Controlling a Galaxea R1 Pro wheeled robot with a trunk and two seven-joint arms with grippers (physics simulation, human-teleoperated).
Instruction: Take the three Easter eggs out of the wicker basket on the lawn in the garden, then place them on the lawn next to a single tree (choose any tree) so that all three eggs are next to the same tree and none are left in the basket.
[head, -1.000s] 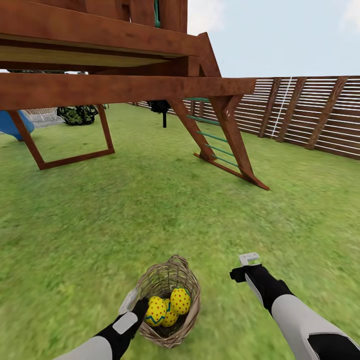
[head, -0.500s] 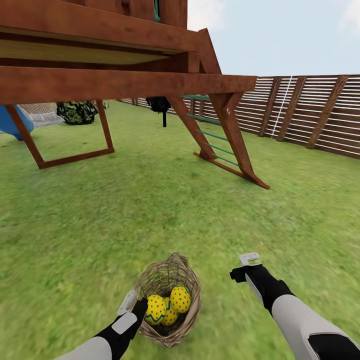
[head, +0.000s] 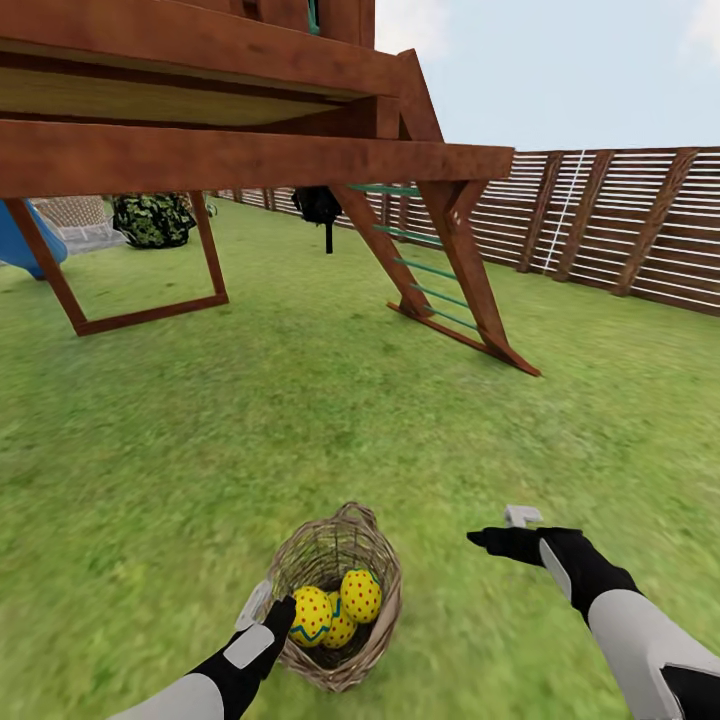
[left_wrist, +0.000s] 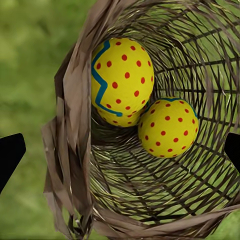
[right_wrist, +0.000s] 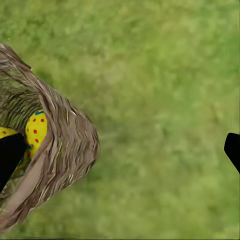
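So the wicker basket (head: 336, 605) is sitting on the lawn (head: 200, 450) right in front of the robot, and it's my reference for everything else. All three Easter eggs (head: 335, 607) are inside it: yellow, red dots, blue zigzags, bunched together low down, and in the left wrist view one is mostly tucked behind the other two.

The left hand (head: 266, 607) is right at the basket's near-left rim, one finger inside by the eggs and one outside, so the wall sits between them; the wrist view shows the fingers spread wide, not closed on anything. The right hand (head: 508, 531) hovers over bare grass off to the basket's right, well apart from it, also spread wide and empty.

Further out past the basket there's the wooden play frame (head: 230, 150) with its green-runged ladder (head: 430, 285), a blue slide (head: 25, 245) beyond its left leg, and the slatted brown fence (head: 600, 225) running behind.
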